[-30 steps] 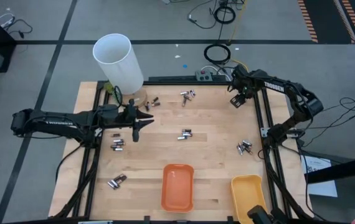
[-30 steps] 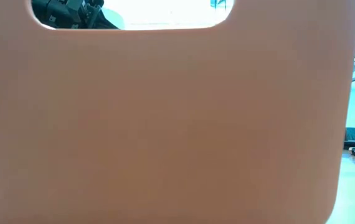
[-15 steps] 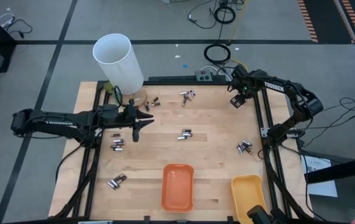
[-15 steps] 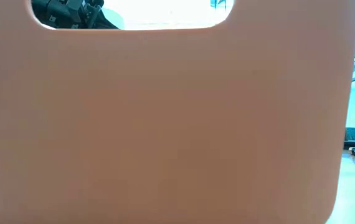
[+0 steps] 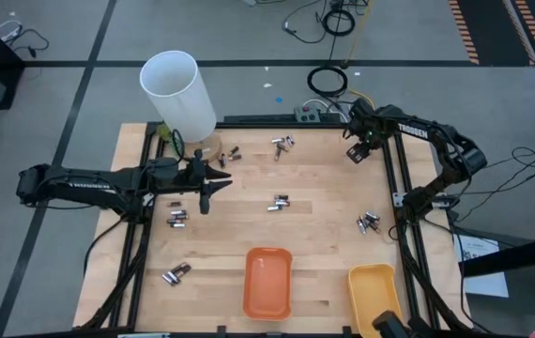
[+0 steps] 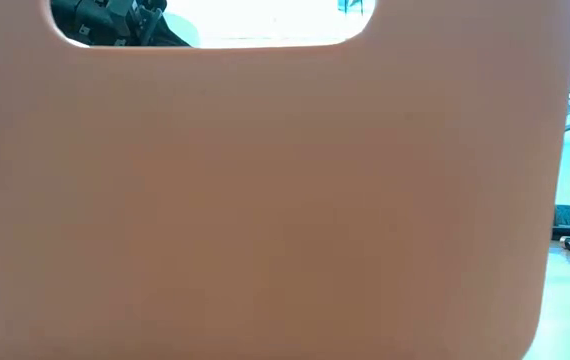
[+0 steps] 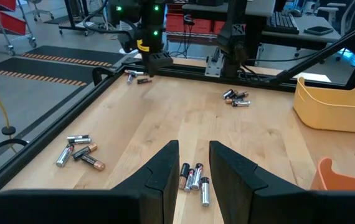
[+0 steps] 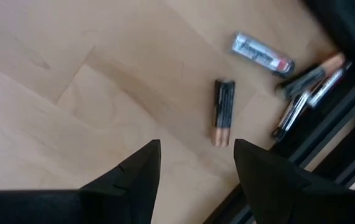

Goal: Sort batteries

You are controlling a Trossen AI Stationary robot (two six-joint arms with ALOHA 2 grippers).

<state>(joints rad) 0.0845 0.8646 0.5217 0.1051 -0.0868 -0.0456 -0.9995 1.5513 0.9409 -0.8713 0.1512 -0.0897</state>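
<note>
Nothing had shifted since the earlier frames: both arms and every cell sat exactly where they were a second before. The left gripper (image 5: 205, 191) hovered high over the left half of the wooden table (image 5: 324, 253), its two dark fingers (image 7: 165, 171) parted with nothing between them, aimed at a small cluster of batteries (image 7: 194, 179) lying just ahead on the wood at the table's middle. The right gripper (image 5: 355, 153) hung near the far right corner, its fingers (image 8: 131, 177) also spread and empty, above a dark, copper-ended battery (image 8: 222, 112) with a silvery battery (image 8: 261, 53) and a few more beside the table's edge rail. Other batteries lay scattered in little groups: near the white tube (image 5: 178, 94) at the far left, along the left side, and by the right rail. The orange tray (image 5: 267, 282) and the yellow tray (image 5: 373, 293) sat at the near edge, both looking empty, so sorting seemed barely begun. The low view was blocked by a plain orange wall. The risk from here: the central cells touched one another, so closing on them might catch two at once or flick one rolling away, and a pick beside the rail could jam a finger against it.
</note>
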